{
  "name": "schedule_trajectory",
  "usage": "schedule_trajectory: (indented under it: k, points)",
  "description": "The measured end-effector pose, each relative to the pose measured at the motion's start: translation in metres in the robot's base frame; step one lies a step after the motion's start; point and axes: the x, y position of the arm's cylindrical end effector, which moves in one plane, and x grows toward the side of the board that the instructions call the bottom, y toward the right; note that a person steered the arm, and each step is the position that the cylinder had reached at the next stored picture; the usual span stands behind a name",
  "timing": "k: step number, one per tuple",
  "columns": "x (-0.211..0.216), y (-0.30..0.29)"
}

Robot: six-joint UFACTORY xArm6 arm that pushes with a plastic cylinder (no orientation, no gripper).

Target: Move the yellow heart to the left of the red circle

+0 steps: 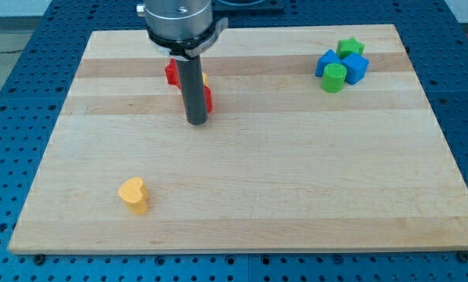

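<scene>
The yellow heart (133, 194) lies near the view's bottom left of the wooden board (297, 188). Red blocks sit at the view's upper middle, mostly hidden behind the rod: one red piece (171, 73) shows at the rod's left and another red piece (208, 99) at its right; I cannot tell which is the circle. A sliver of yellow (205, 78) shows between them. My tip (196, 122) rests just below these red blocks, far up and to the right of the yellow heart.
A cluster stands at the view's top right: a green star (349, 48), a blue block (326, 62), another blue block (356, 67) and a green cylinder (333, 77). Blue perforated table surrounds the board.
</scene>
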Motion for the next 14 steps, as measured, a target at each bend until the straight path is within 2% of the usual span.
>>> schedule_trajectory:
  k: [1, 2, 4, 6, 7, 11, 14]
  points:
    - [-0.011, -0.013]
    - [-0.003, -0.026]
    - [0.071, -0.002]
    - [0.179, 0.000]
    - [0.201, -0.003]
    - [0.172, -0.107]
    - [0.173, -0.085]
